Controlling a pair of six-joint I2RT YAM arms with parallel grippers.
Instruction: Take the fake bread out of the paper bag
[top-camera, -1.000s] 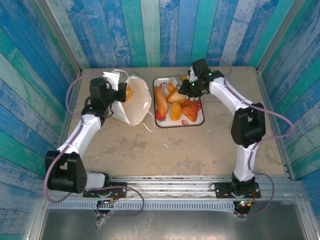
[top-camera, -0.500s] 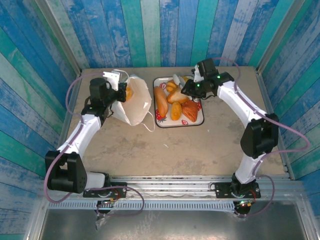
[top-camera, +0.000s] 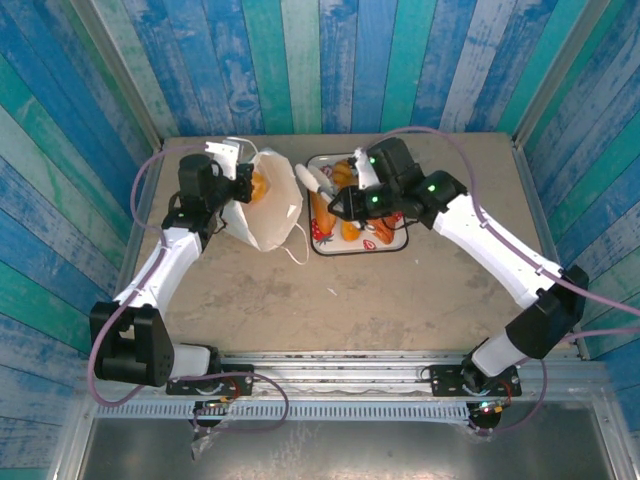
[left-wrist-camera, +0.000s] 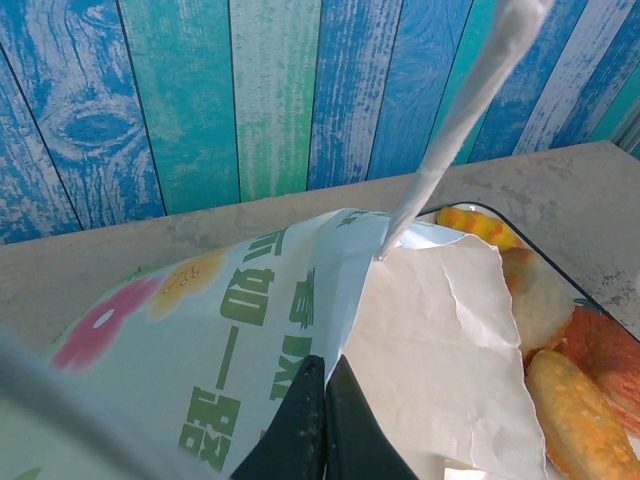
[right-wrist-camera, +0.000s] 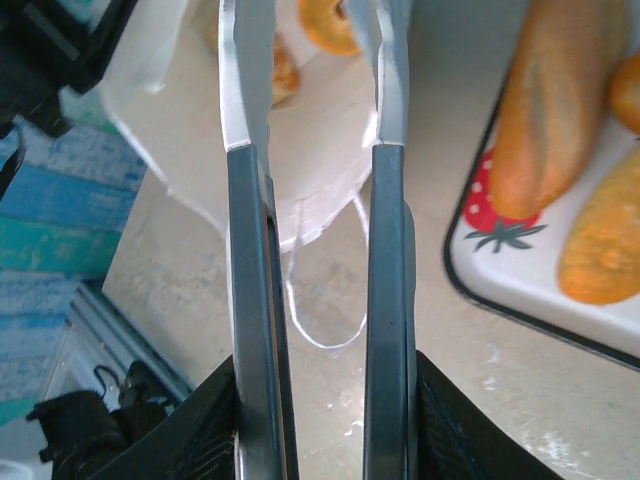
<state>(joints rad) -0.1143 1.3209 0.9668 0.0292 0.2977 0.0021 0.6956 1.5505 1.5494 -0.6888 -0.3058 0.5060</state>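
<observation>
Where blue walls (top-camera: 300, 60) rise — tan tbl (top-camera: 350, 295).

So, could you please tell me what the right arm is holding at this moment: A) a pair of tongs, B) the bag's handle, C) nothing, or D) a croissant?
A: the right fingers clamp the dark handles of the tongs, whose white tips point toward the bag.
</observation>
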